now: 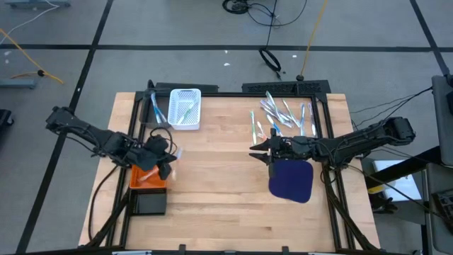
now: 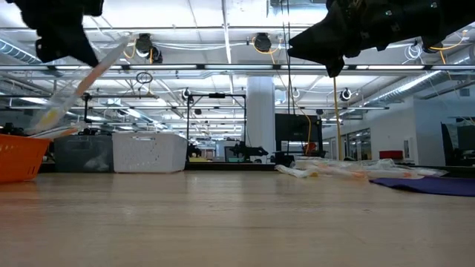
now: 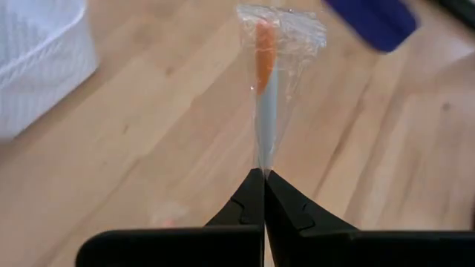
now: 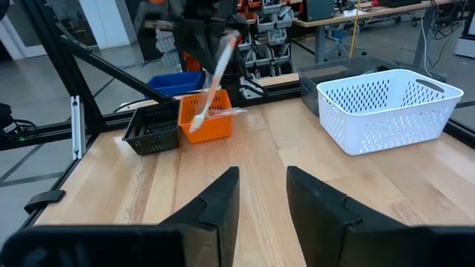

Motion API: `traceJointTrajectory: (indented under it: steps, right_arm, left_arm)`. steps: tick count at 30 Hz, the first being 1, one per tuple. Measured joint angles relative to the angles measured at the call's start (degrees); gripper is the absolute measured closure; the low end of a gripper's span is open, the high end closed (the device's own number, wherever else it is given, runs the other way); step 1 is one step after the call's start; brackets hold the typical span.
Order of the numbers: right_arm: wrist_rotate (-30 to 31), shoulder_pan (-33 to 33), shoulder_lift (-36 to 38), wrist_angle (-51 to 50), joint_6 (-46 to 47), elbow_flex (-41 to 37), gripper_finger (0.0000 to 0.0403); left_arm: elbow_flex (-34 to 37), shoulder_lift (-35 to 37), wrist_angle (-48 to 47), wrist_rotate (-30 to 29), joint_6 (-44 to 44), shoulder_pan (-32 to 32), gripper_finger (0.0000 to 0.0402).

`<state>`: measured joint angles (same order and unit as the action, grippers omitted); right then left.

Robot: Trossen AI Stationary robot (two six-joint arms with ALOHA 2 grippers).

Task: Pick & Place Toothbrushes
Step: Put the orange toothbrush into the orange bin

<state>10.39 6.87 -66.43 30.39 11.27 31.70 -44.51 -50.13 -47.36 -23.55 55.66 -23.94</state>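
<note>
A: How far along?

B: Early. The left gripper holds its jaws clamped on a wrapped orange toothbrush above the orange bin.

A: The rest?

B: A loose pile of toothbrushes waits on the tabletop; right gripper nearby, jaws apart, empty.

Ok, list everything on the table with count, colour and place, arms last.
white basket: one, white, far left-centre of the table, one toothbrush inside.
orange bin: one, orange, left edge, under the left gripper.
black bin: one, black, just nearer than the orange bin.
blue mat: one, dark blue, right side, below the right gripper.
loose toothbrushes: about a dozen, wrapped, pale green, blue and white, far right.
held toothbrush: one, white with orange end, wrapped, above the orange bin.
table: one, light wood.
left gripper: shut on the held toothbrush.
right gripper: open, empty, over the mat's far edge.
</note>
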Motion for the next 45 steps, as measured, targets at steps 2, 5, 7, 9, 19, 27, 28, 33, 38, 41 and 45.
traceJointTrajectory:
  steps: [2,5,7,9,19,27,28,33,38,41,45]
  right_arm:
    - [0.0,0.0,0.0,0.0,0.0,0.0,0.0298]
    - [0.0,0.0,0.0,-0.2,0.0,0.0,0.0298]
    - [0.0,0.0,0.0,-0.2,0.0,0.0,0.0298]
    - [0.0,0.0,0.0,-0.2,0.0,0.0,0.0298]
    - [0.0,0.0,0.0,-0.2,0.0,0.0,0.0298]
    - [0.0,0.0,0.0,-0.4,0.0,0.0,0.0298]
    - [0.0,0.0,0.0,-0.4,0.0,0.0,0.0298]
    - [0.0,0.0,0.0,-0.3,0.0,0.0,0.0298]
    - [0.0,0.0,0.0,-0.5,0.0,0.0,0.0298]
    - [0.0,0.0,0.0,-0.7,0.0,0.0,0.0298]
    - [0.0,0.0,0.0,-0.7,0.0,0.0,0.0298]
  left_arm:
    - [0.0,0.0,-2.8,1.4,2.5,-0.1,0.0400]
    - [0.0,0.0,-5.8,4.0,4.9,0.0,0.0400]
    - [0.0,0.0,-7.3,5.2,5.6,0.0,0.0401]
    - [0.0,0.0,-8.1,5.5,6.0,0.0,0.0401]
    - [-10.7,-0.1,-17.9,2.1,2.6,0.0,0.0401]
    - [-10.4,-2.8,-32.2,4.9,7.8,-0.2,0.0401]
    - [-10.1,-3.6,-32.5,5.6,8.4,-0.2,0.0401]
    - [-9.9,-9.3,-33.9,9.6,7.2,-0.2,0.0401]
    - [-9.8,-15.2,-36.6,10.9,6.1,-0.2,0.0401]
    - [-9.8,-17.6,-37.5,11.9,6.1,-0.2,0.0401]
    - [-9.8,-19.8,-37.5,13.6,4.7,-0.3,0.0401]
